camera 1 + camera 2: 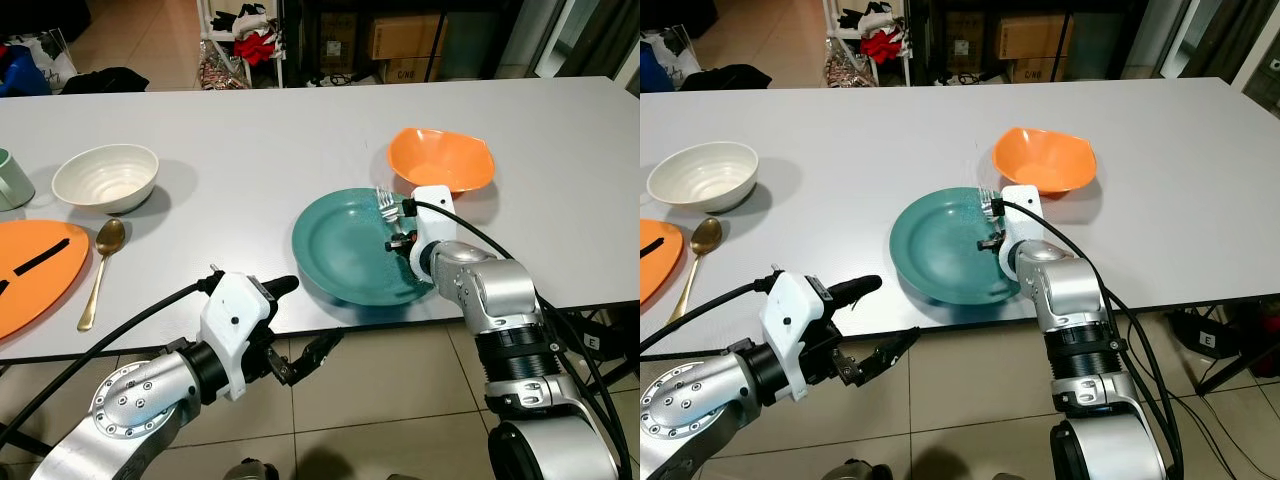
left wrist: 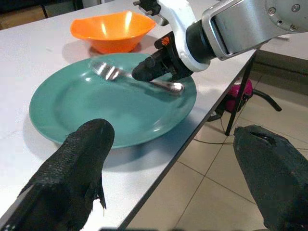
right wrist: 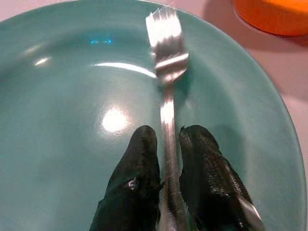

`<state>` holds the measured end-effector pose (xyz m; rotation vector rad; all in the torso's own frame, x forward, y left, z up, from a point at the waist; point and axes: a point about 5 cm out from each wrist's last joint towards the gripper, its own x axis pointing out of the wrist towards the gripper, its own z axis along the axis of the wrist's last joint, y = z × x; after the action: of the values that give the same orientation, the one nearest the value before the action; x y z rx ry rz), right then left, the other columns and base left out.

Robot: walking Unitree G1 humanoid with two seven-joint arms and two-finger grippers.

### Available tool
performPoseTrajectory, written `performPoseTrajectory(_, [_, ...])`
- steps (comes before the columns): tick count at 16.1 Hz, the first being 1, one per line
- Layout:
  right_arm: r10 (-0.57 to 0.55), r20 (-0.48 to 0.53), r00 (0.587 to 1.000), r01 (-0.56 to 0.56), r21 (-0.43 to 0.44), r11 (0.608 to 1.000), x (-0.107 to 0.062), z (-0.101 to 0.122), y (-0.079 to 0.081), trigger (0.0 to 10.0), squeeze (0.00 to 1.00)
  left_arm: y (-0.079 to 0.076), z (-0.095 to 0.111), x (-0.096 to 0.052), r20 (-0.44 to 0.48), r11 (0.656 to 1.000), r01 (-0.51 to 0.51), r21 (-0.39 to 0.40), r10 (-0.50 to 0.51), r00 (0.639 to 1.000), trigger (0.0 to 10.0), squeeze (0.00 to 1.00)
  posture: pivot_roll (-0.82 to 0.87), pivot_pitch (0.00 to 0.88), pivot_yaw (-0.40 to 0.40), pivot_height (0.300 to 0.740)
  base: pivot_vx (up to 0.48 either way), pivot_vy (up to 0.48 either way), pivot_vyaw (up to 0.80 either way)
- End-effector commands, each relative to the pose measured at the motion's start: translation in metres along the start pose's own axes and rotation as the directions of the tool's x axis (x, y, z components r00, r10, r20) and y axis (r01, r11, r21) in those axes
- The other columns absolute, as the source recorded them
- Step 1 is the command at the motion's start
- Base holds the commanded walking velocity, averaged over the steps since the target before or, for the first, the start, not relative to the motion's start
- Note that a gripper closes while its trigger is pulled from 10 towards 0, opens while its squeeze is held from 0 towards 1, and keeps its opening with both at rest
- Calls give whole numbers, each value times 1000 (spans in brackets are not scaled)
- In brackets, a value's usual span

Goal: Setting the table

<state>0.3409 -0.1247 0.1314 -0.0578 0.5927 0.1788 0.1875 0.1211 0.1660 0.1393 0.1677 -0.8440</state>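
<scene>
A teal plate lies near the table's front edge, right of centre. My right gripper is over the plate's right side, shut on the handle of a silver fork. The fork's tines point towards the orange bowl behind the plate and hover just above the teal surface. My left gripper is open and holds nothing. It hangs in front of the table edge, higher than the tabletop, to the left of the plate.
On the left of the white table are a white bowl, a gold spoon, an orange plate and a green mug. Shelves and boxes stand beyond the far edge. Tiled floor lies below.
</scene>
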Motion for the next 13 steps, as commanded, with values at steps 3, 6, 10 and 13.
performPoseTrajectory(3, [1, 27, 1000, -1, 3, 1000, -2, 11, -2, 10000, 1000, 2, 3, 0, 7, 1000, 3, 10, -3, 1000, 10000, 0, -69, 28, 22, 740, 0, 0, 0])
performPoseTrajectory(6, [10, 69, 998, -9, -17, 1000, -10, 21, -2, 10000, 1000, 6, 7, 0, 35, 999, -35, 13, 35, 999, 10000, 0, -64, 24, 24, 740, 0, 0, 0])
performPoseTrajectory(10, [171, 453, 875, -126, -129, 984, -66, 48, 11, 10000, 0, 34, 6, -4, 102, 898, -435, -67, 440, 892, 10000, 0, -70, 8, 69, 740, 0, 0, 0])
performPoseTrajectory(13, [254, 466, 847, -222, -125, 967, -92, 11, 16, 10000, 0, 26, 1, -7, 95, 840, -535, -90, 542, 835, 10000, 0, -83, 5, 93, 740, 0, 0, 0])
